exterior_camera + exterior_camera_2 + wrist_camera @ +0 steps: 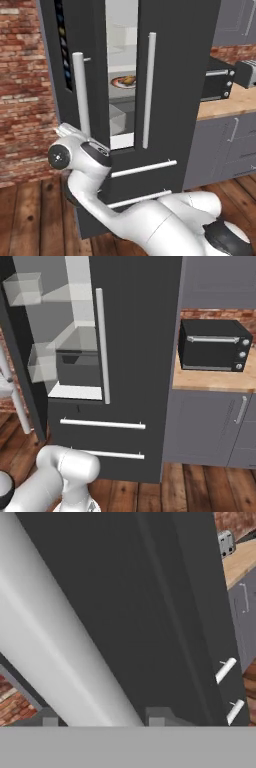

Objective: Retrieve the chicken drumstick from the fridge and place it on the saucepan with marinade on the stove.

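The dark grey fridge (185, 75) (140, 356) stands with its left door (50, 60) swung partly open. Through the gap I see a shelf with a plate (116, 84), and on it a small golden-brown lump, the chicken drumstick (129, 79). My gripper (67, 131) (102, 718) is at the lower end of the left door's pale bar handle (80, 95) (50, 637). In the hand view its fingertips (156, 717) straddle the bar with only slim gaps, open. The saucepan, marinade and stove are out of view.
A black toaster oven (217, 82) (215, 346) sits on the wooden counter (210, 381) right of the fridge, over grey cabinets (210, 426). A toaster (247, 72) stands further right. A brick wall (22, 100) is on the left, above a plank floor (30, 220).
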